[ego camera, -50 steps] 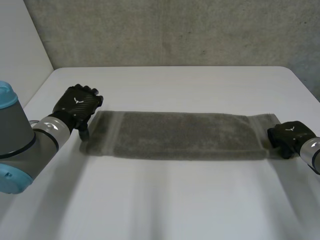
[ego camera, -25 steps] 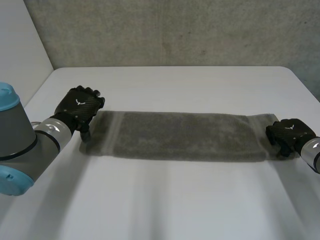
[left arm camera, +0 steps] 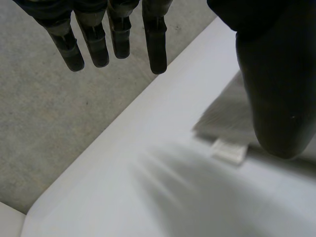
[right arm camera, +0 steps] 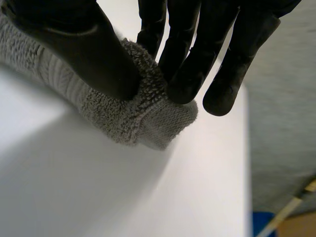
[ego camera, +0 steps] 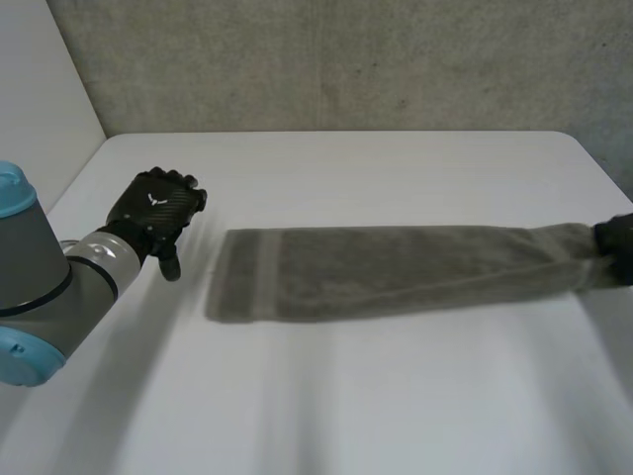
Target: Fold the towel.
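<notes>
Towel (ego camera: 376, 272) stretched across the table (ego camera: 346, 406), held at one end only.

It lies lengthwise across the middle of the table. Its right end is gathered into a narrow bunch in the right hand (ego camera: 619, 242) near the table's right side, where the thumb and fingers (right arm camera: 185, 74) pinch the cloth between them. The narrowing toward that grip suggests the cloth is under tension there. The left end lies square and flat, with a small white label (left arm camera: 229, 149) at its edge. The left hand (ego camera: 153, 210) is beside that end but clear of it, its fingers straight, apart from the thumb and holding nothing. It is probably poised to take that end so the two ends can be brought together.
</notes>
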You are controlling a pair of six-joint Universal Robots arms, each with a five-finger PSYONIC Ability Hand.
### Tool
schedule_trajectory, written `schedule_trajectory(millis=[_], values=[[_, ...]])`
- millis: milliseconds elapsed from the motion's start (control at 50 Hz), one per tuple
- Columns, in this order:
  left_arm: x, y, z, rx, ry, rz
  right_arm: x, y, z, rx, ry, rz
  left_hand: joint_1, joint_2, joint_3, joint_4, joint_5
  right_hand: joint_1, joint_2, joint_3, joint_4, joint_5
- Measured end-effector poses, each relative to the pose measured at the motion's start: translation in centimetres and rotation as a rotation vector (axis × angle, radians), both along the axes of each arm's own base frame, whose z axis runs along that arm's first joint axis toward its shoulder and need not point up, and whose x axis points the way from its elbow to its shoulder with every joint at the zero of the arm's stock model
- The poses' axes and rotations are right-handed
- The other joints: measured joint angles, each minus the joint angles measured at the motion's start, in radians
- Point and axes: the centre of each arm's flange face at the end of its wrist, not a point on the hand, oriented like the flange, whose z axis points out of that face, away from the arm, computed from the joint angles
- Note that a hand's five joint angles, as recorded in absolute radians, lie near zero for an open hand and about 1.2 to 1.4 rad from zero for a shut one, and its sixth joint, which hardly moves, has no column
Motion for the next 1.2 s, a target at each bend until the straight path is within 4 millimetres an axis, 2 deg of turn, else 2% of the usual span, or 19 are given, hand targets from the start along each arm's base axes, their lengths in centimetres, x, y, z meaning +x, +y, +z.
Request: schedule_trajectory(millis=[80, 140, 220, 280, 300, 360, 380, 440, 520, 560, 600, 640, 700, 720, 840, 980, 1060, 1120, 1200], values=[[0.1, 0.0, 0.7, -0.018, 0.010, 0.004, -1.4, -1.3, 3.6, -0.052, 0.009, -0.030, 0.000, 0.000, 0.000, 0.000, 0.000, 0.003, 0.000, 0.000, 0.000, 0.000], [0.1, -0.1, 1.4, -0.032, 0.025, 0.008, 0.2, -1.7, 6.2, -0.078, 0.000, 0.007, 0.000, 0.000, 0.000, 0.000, 0.000, 0.004, 0.000, 0.000, 0.000, 0.000], [0.2, -0.3, 2.2, -0.047, 0.055, 0.015, 5.7, -1.2, 9.0, -0.106, -0.042, 0.131, 0.000, 0.000, 0.000, 0.000, 0.000, 0.004, 0.001, 0.007, 0.000, 0.000], [0.1, -0.5, 3.1, -0.059, 0.093, 0.023, 13.1, 0.9, 10.0, -0.112, -0.103, 0.297, 0.000, 0.000, 0.000, 0.000, 0.000, 0.005, 0.005, 0.010, 0.000, 0.000], [0.1, -0.5, 3.3, -0.060, 0.100, 0.023, 14.1, 1.3, 10.1, -0.112, -0.111, 0.321, 0.000, 0.000, 0.000, 0.000, 0.000, 0.005, 0.005, 0.010, 0.000, 0.000], [0.0, -0.6, 3.9, -0.061, 0.140, 0.027, 21.7, 5.3, 9.4, -0.086, -0.154, 0.505, 0.000, 0.000, 0.000, 0.000, 0.000, 0.007, 0.005, 0.010, 0.000, 0.000], [0.0, -0.6, 4.0, -0.060, 0.146, 0.027, 22.8, 6.0, 9.1, -0.081, -0.157, 0.530, 0.000, 0.000, 0.000, 0.000, 0.000, 0.007, 0.005, 0.010, 0.000, 0.000], [-0.1, -0.6, 4.3, -0.055, 0.175, 0.028, 29.0, 10.5, 6.6, -0.042, -0.162, 0.683, 0.000, 0.000, 0.000, 0.000, 0.000, 0.007, 0.005, 0.010, 0.000, 0.000], [-0.4, -0.5, 4.3, -0.050, 0.190, 0.022, 33.2, 13.9, 3.0, -0.004, -0.138, 0.779, 0.000, 0.000, 0.000, 0.000, 0.000, 0.006, 0.004, 0.010, 0.000, 0.000], [-0.6, -0.4, 4.3, -0.048, 0.192, 0.015, 34.1, 14.5, 1.6, 0.008, -0.119, 0.794, 0.000, 0.000, 0.000, 0.000, 0.000, -0.049, -0.052, -0.061, -0.070, -0.062], [-0.9, -0.3, 4.2, -0.047, 0.192, 0.008, 34.6, 14.8, 0.4, 0.016, -0.099, 0.800, 0.000, 0.000, 0.000, 0.000, 0.000, -0.258, -0.265, -0.269, -0.279, -0.276], [-1.3, -0.1, 4.2, -0.044, 0.191, -0.004, 34.8, 14.9, -0.7, 0.025, -0.074, 0.800, 0.000, 0.000, 0.000, 0.000, 0.000, -0.668, -0.680, -0.663, -0.661, -0.679], [-1.7, 0.1, 4.0, -0.040, 0.189, -0.015, 34.8, 14.8, -1.1, 0.026, -0.058, 0.796, 0.000, 0.000, 0.000, 0.000, 0.000, -0.989, -1.012, -0.993, -1.014, -1.035], [-1.9, 0.2, 3.9, -0.038, 0.188, -0.020, 34.7, 14.7, -0.9, 0.022, -0.056, 0.792, 0.000, 0.000, 0.000, 0.000, 0.000, -1.039, -1.061, -1.060, -1.072, -1.081], [-2.8, 0.5, 3.5, -0.027, 0.186, -0.047, 33.3, 13.9, 1.6, -0.004, -0.067, 0.752, 0.000, 0.000, 0.000, 0.000, 0.000, -1.075, -1.073, -1.090, -1.088, -1.089], [-5.0, 1.6, 3.1, -0.017, 0.185, -0.114, 28.5, 12.3, 5.0, 0.010, -0.122, 0.634, 0.000, 0.000, 0.000, 0.000, 0.000, -1.078, -1.073, -1.091, -1.088, -1.089], [-6.4, 2.5, 2.7, -0.009, 0.182, -0.158, 25.7, 12.0, 5.1, 0.044, -0.142, 0.574, 0.000, 0.000, 0.000, 0.000, 0.000, -1.078, -1.073, -1.091, -1.088, -1.089], [-7.7, 3.4, 2.1, 0.004, 0.176, -0.200, 23.4, 11.9, 4.1, 0.077, -0.150, 0.527, 0.000, 0.000, 0.000, 0.000, 0.000, -1.078, -1.073, -1.091, -1.088, -1.089], [-8.9, 4.1, 1.1, 0.025, 0.164, -0.233, 21.5, 12.0, 2.4, 0.108, -0.151, 0.486, 0.000, 0.000, 0.000, 0.000, 0.000, -1.078, -1.073, -1.091, -1.088, -1.089]])
